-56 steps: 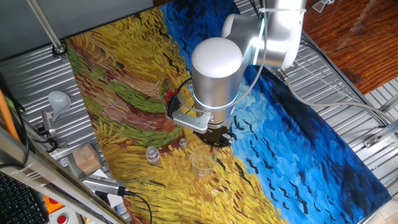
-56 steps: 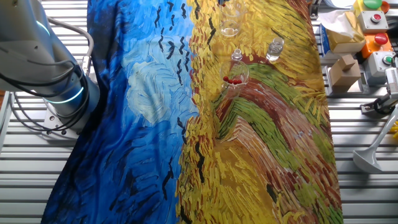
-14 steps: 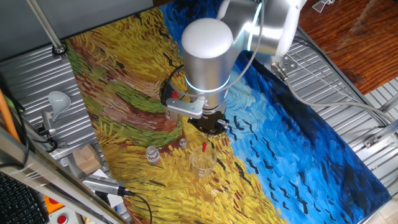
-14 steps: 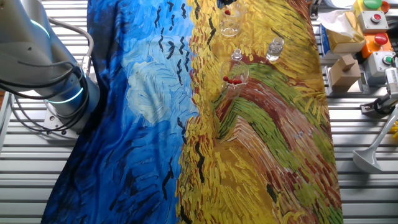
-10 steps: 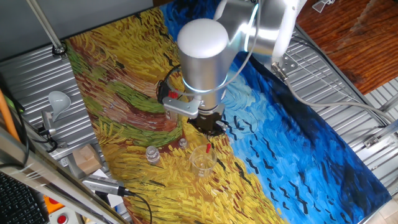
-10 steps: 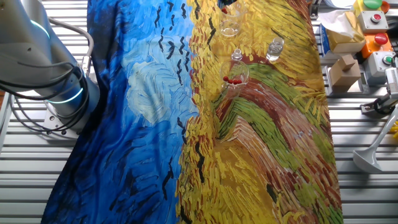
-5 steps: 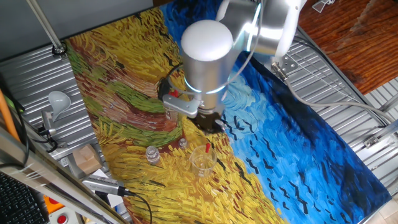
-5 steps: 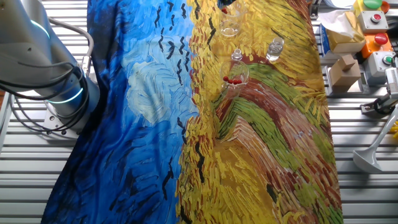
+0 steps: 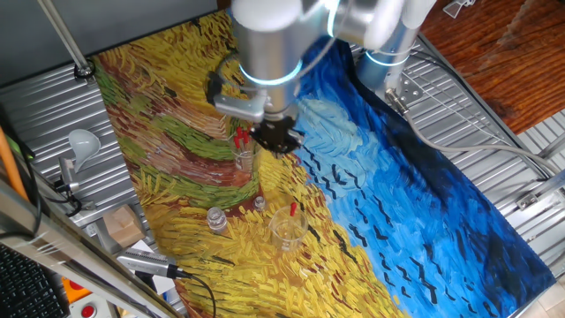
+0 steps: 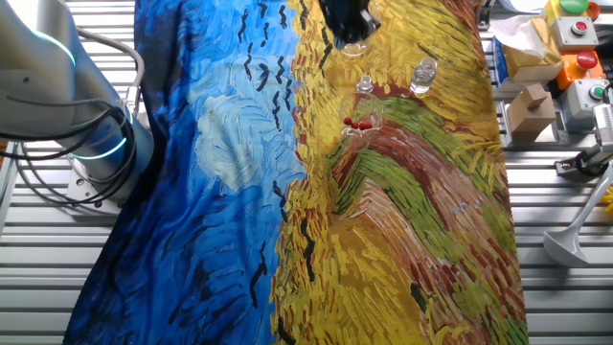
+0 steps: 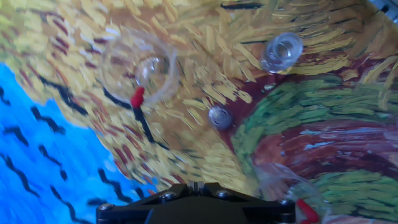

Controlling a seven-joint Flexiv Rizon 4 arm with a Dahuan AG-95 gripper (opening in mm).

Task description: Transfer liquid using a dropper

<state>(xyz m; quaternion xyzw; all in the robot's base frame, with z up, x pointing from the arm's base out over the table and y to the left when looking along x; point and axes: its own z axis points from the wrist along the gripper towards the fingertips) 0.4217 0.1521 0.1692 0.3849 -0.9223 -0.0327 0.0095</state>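
Observation:
A dropper with a red bulb [image 9: 293, 210] leans inside a clear beaker [image 9: 287, 231] at the front of the painted cloth. In the hand view its bulb [image 11: 137, 96] rests against that beaker's rim [image 11: 155, 46]. A second beaker [image 9: 243, 152] holds more red-bulbed droppers [image 10: 358, 124]; it also shows at the lower right of the hand view [image 11: 287, 186]. My gripper [image 9: 275, 140] hangs just right of this second beaker, above the cloth. Its jaws are together and hold nothing [image 11: 196, 185]. In the other fixed view the gripper [image 10: 347, 21] partly hides the front beaker.
Two small glass vials stand near the beakers, a wider one [image 9: 216, 219] and a slimmer one [image 9: 259, 203]; the hand view shows them too [image 11: 281, 51] [image 11: 219, 116]. Boxes, buttons and a white scoop [image 10: 575, 240] lie off the cloth on the metal table.
My arm has moved back and left, from above the front beaker to beside the beaker of droppers. The dropper stays leaning in the front beaker.

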